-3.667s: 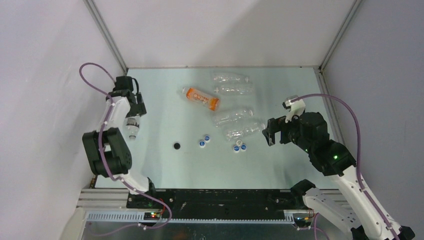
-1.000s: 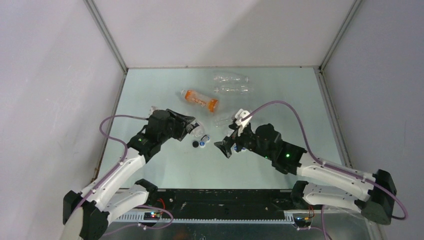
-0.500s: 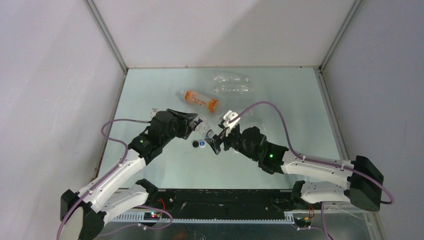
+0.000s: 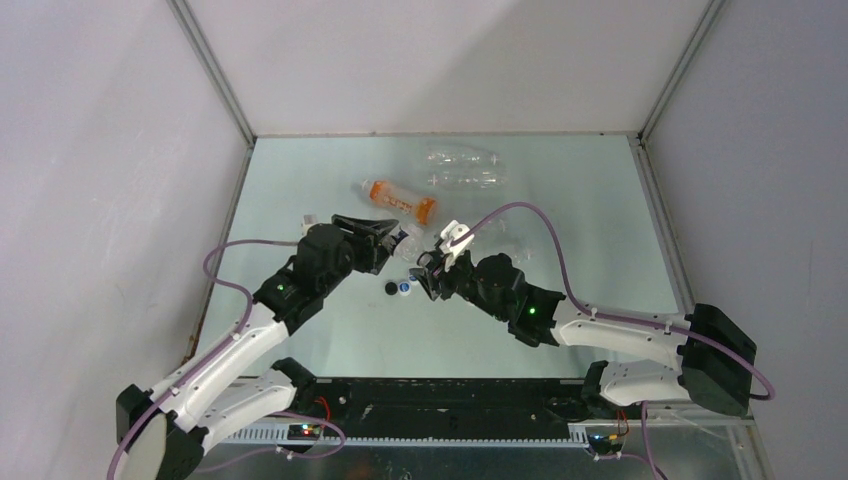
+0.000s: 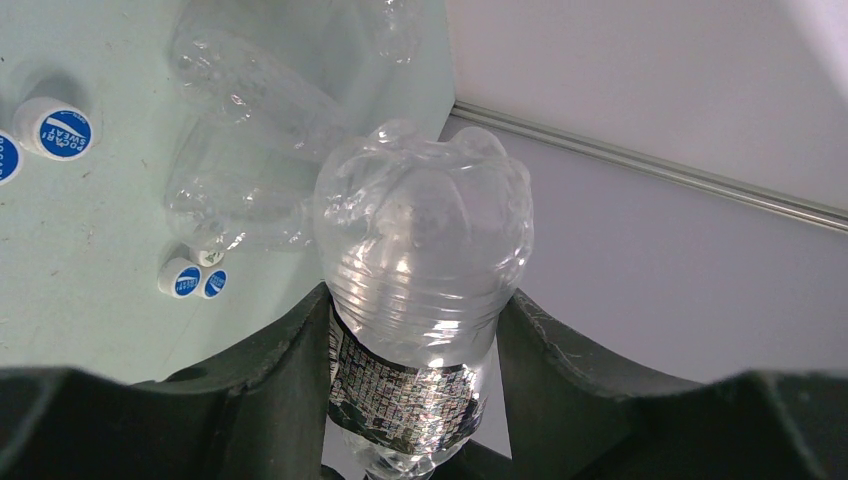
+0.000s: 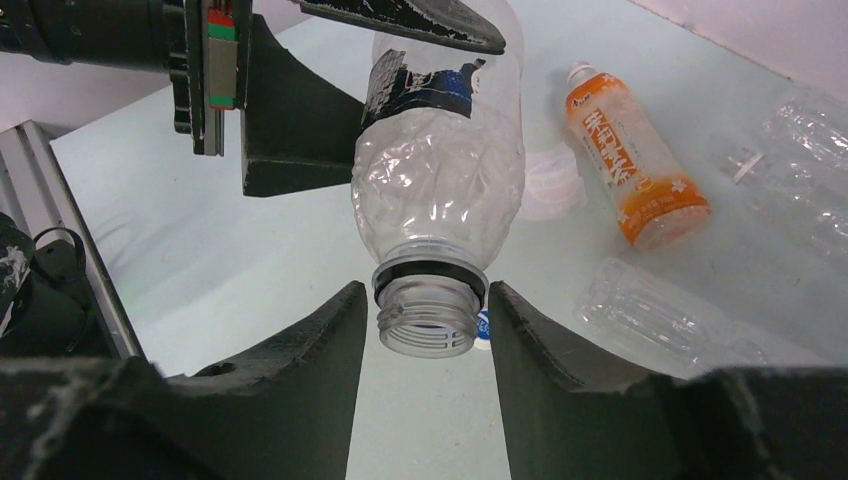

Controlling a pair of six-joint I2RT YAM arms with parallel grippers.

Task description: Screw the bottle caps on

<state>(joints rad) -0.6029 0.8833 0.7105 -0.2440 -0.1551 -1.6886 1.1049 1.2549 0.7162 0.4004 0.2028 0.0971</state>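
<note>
Top view: left gripper point(image 4: 388, 236) clamped on a clear ribbed bottle point(image 4: 404, 243) near the middle of the table point(image 4: 300, 180); right gripper point(image 4: 424, 279) close in at 4 o'clock of it; the two dark heads crowded the bottle and its mouth could not be made out from above.

Right wrist view supplied that end: bottle hung neck-down and slightly tilted, off the surface; threaded mouth point(image 6: 428, 318) open, sitting between the right fingers point(image 6: 310, 370); jaws apart, one on each side of the neck with only a sliver of gap.

Left wrist view gave the other end: lobed base point(image 5: 425, 215) toward the lens; left fingers point(image 5: 290, 370) pressed on both sides of the body at the top of a dark printed label point(image 5: 400, 390).

Caps: black cap point(image 4: 390, 288) and blue-topped cap point(image 4: 404, 287) side by side on the table at 6 o'clock of the bottle, just at 9 o'clock of the right gripper; only the left wrist view showed a trio of caps point(image 5: 181, 281), two blue-topped and one white, bunched against lying clear bottles point(image 5: 240, 110); the right arm covered that spot from above.

Orange-labelled bottle point(image 4: 400, 199) lay at 12 o'clock of the held one, no cap on; a pair of clear bottles point(image 4: 465, 179) lay parallel at 1 o'clock, near the far edge.
</note>
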